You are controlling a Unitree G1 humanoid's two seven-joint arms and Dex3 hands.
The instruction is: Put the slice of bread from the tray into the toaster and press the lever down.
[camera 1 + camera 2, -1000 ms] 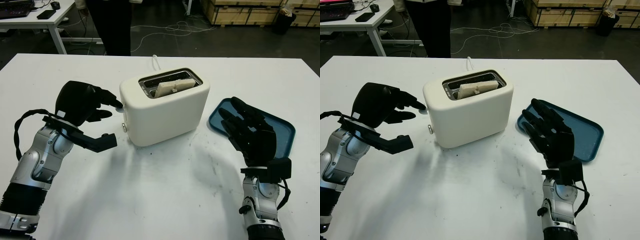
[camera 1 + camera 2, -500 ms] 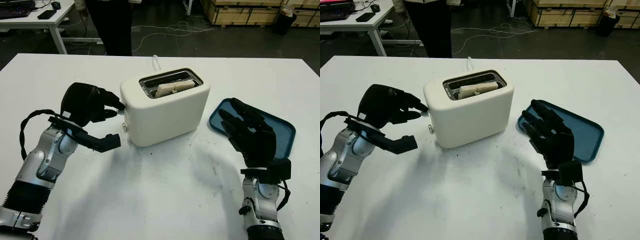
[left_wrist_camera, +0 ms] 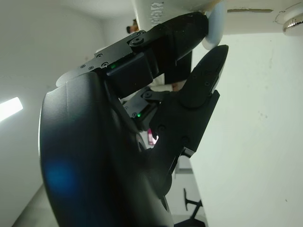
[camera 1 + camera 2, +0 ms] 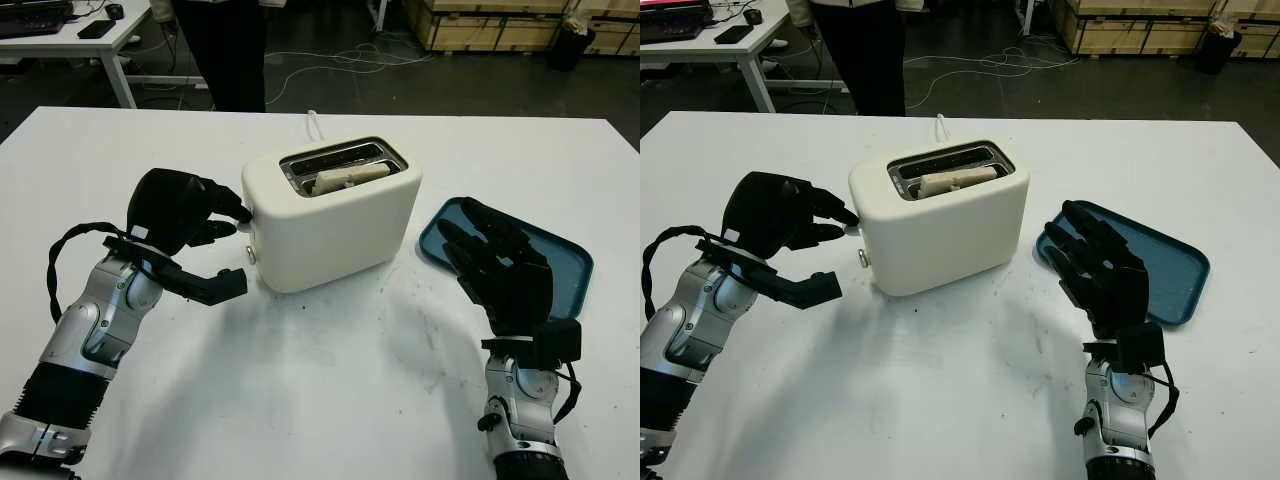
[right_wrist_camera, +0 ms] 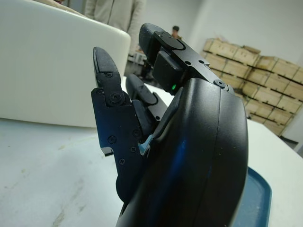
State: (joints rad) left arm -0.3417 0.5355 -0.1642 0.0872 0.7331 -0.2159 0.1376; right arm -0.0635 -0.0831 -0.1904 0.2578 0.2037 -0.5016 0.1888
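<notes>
One bread slice (image 4: 348,177) sunk in toaster (image 4: 335,222), mid-table.
Left hand (image 4: 190,215) curled, fingertips on lever (image 3: 215,28); right hand (image 4: 505,275) open over tray (image 4: 570,262).

left arm: enters bottom left, forearm angled up and inward, elbow bent | left hand (image 4: 180,215): raised off the table, fingers curled, two fingertips (image 3: 208,28) pointing right, thumb held low | right arm: upright at bottom right | right hand (image 4: 505,275): open, held above the table, fingers pointing up and away
</notes>
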